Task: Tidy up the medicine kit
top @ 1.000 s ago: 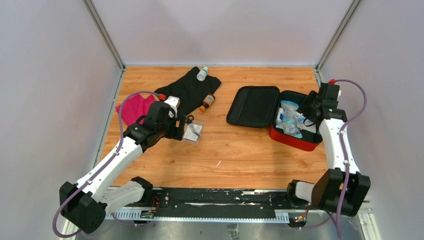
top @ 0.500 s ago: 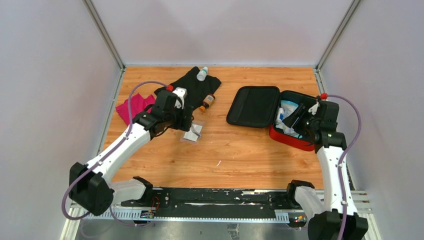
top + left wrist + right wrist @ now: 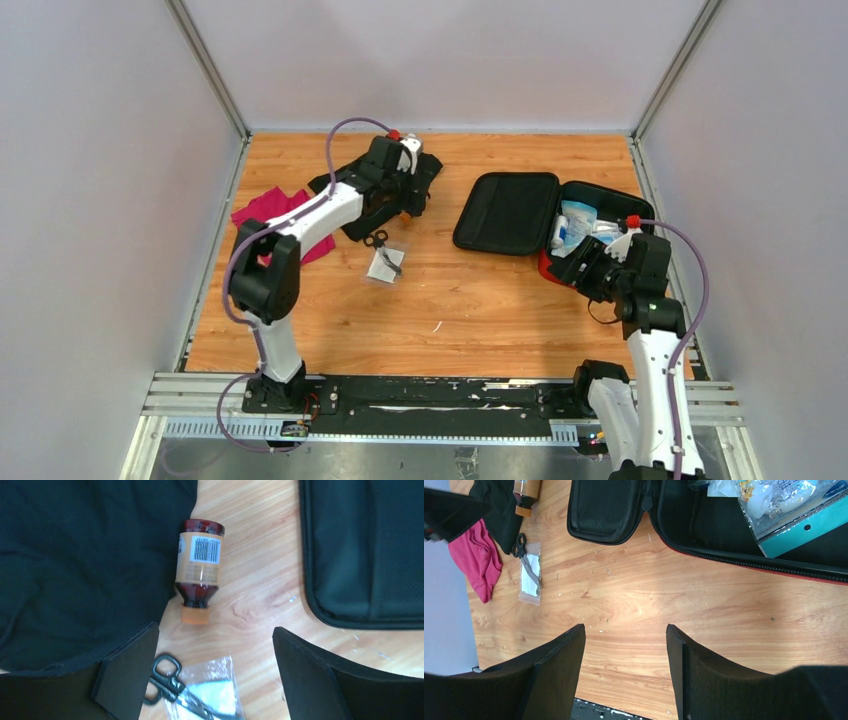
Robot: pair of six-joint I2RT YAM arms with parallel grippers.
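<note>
There is one medicine kit, at the right of the top view. Cloths number two: one black cloth and one magenta cloth, both toward the upper left. One amber bottle shows, with one pair of scissors and one clear plastic bag just below it. Inside the case lies one teal card; the clear packets there are too bunched to count.
</note>
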